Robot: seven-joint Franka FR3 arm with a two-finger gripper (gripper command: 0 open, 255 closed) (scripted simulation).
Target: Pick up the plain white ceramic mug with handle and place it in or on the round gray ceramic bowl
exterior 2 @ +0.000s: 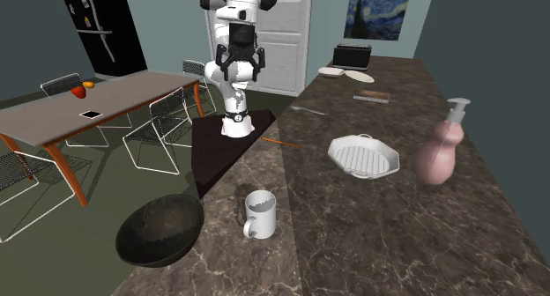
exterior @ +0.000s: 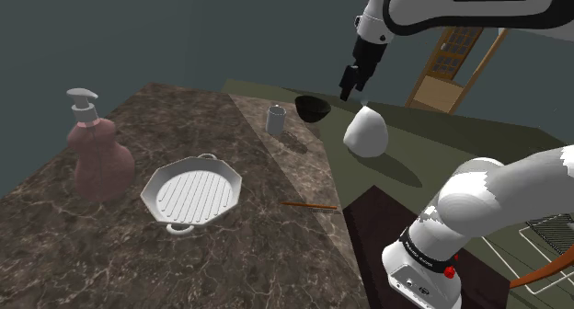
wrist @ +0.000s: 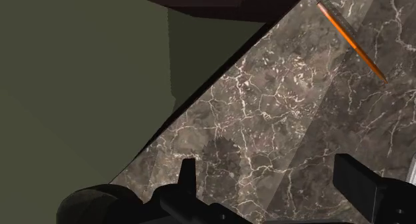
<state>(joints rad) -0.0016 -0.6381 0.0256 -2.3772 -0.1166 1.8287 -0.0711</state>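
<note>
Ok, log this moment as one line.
gripper open, empty, high | white mug upright on counter | dark bowl empty beside mug

1. The countertop [exterior 2: 423,241] is rendered as polished brown marble, veined in white, smooth with a soft sheen.
2. The mug [exterior 2: 261,213], at the lower centre of the second exterior view, is shown white and smooth, with a faint glaze-like shine.
3. The bowl [exterior 2: 160,231], at the lower left, is drawn dark and glossy, with mottled reflections inside.
4. The soap dispenser [exterior 2: 439,155], at the right, is given a smooth pink body and a white, plastic-looking pump.
5. The grill pan [exterior 2: 363,155] is shown plain white and matt, its floor ridged.
6. The gripper [wrist: 269,169] is finished in matt black, and the arm [exterior: 478,8] in glossy white.
7. The dining table [exterior 2: 88,109], at the left, is shown with a matt grey top on orange-brown wooden legs.
</note>
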